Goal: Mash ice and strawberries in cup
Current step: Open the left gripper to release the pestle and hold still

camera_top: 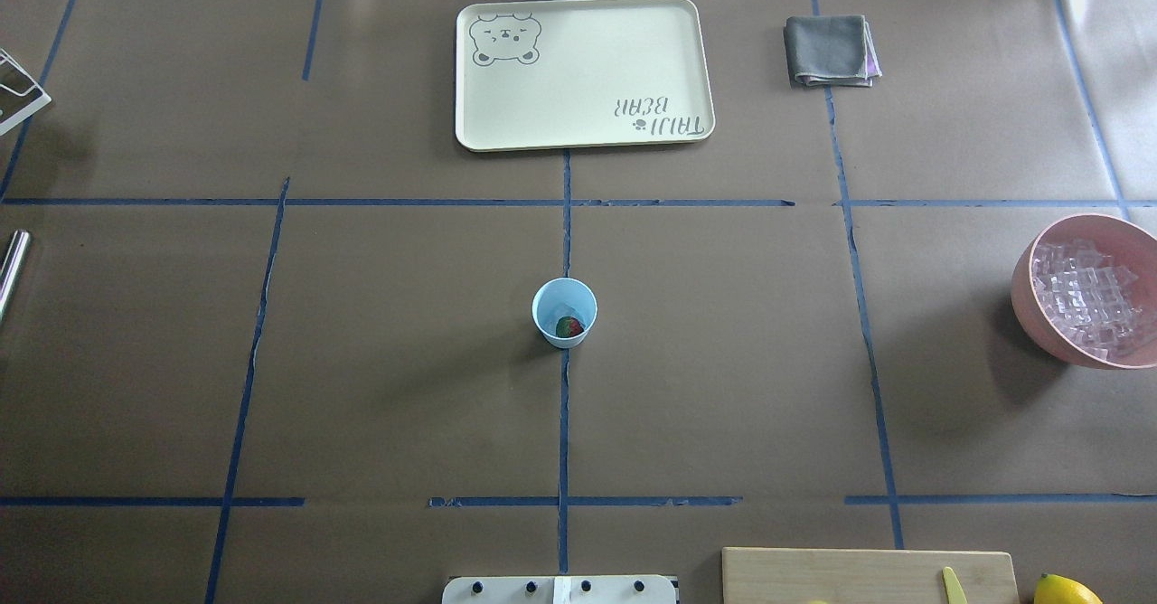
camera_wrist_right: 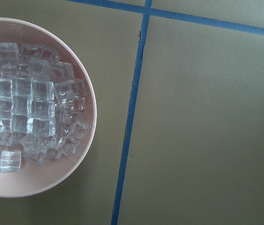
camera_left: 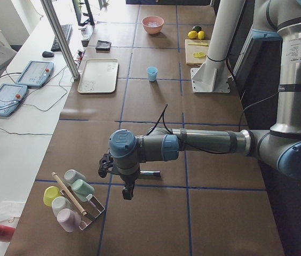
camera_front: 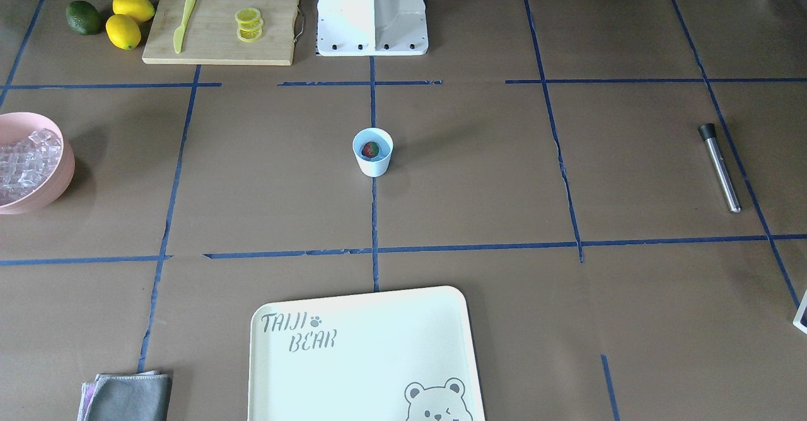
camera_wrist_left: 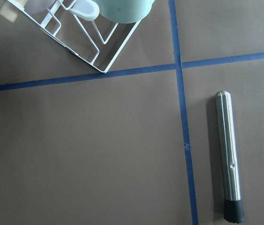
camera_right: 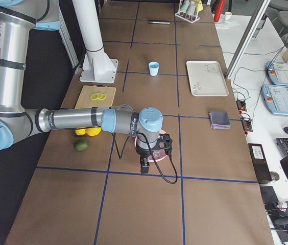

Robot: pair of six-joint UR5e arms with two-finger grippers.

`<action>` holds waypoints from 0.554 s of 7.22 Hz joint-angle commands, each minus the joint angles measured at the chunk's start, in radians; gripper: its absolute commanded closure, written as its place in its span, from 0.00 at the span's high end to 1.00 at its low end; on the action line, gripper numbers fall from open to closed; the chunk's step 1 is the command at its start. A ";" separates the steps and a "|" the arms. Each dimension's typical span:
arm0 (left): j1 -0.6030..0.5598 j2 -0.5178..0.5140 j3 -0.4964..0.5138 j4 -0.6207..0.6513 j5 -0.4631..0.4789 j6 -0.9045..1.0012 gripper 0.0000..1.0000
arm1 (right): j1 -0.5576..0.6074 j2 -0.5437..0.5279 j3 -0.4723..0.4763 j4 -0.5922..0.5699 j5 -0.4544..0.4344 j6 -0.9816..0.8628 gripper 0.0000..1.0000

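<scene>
The light-blue cup (camera_front: 372, 152) stands at the table's middle, also in the overhead view (camera_top: 565, 313). A red strawberry (camera_front: 370, 149) lies inside it (camera_top: 569, 326). Ice cubes (camera_wrist_right: 24, 108) fill a pink bowl (camera_front: 60, 178) at the robot's right (camera_top: 1085, 292). A steel muddler (camera_wrist_left: 229, 154) with a black tip lies at the robot's left (camera_front: 719, 167). My left gripper (camera_left: 126, 189) hangs above the table beside the muddler. My right gripper (camera_right: 144, 166) hangs above the table beside the pink bowl. Both show only in side views, so I cannot tell whether they are open or shut.
A cream bear tray (camera_top: 583, 70) and a grey cloth (camera_top: 830, 51) lie on the far side. A cutting board (camera_front: 220, 24) holds lemon slices and a yellow knife, with lemons (camera_front: 129, 21) and an avocado (camera_front: 84, 17) beside it. A wire rack (camera_wrist_left: 83, 35) of cups stands near the muddler.
</scene>
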 commanded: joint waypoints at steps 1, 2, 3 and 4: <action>0.000 0.002 0.000 0.001 0.002 0.000 1.00 | 0.000 -0.004 0.001 0.000 0.002 0.000 1.00; 0.000 0.016 -0.008 0.000 -0.001 0.000 1.00 | 0.000 -0.005 0.002 0.000 0.002 -0.001 1.00; 0.000 0.016 -0.008 0.000 -0.001 0.000 1.00 | 0.000 -0.005 0.002 0.000 0.002 -0.001 1.00; 0.000 0.018 -0.008 0.000 -0.001 0.000 1.00 | 0.000 -0.005 0.002 0.000 0.002 0.000 1.00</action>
